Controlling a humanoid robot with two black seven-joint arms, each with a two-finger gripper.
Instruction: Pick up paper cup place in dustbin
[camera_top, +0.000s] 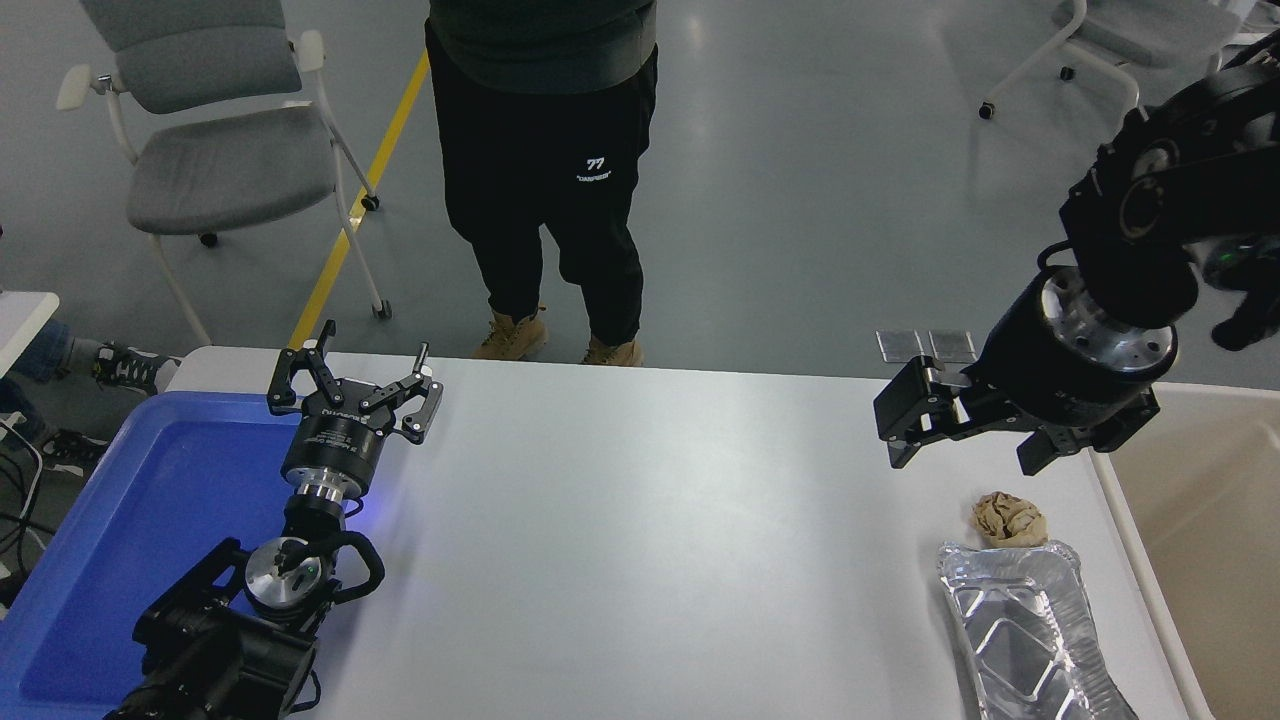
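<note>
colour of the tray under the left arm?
Blue tray, solid with no pattern; seen in the head view, beneath the parked left gripper.

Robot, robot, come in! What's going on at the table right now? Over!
Left pincer open, parked by blue tray. Right pincer over table, holding nothing. No paper cup in sight; dustbin at right. Brown paper ball and foil tray nearby.

Brown paper ball (1008, 519) touching foil tray (1025, 630); blue tray (150, 500) far left.

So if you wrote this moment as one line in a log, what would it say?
right gripper: empty, over table's far right | left gripper: open, parked by blue tray | paper cup: not visible | dustbin: right edge
</note>
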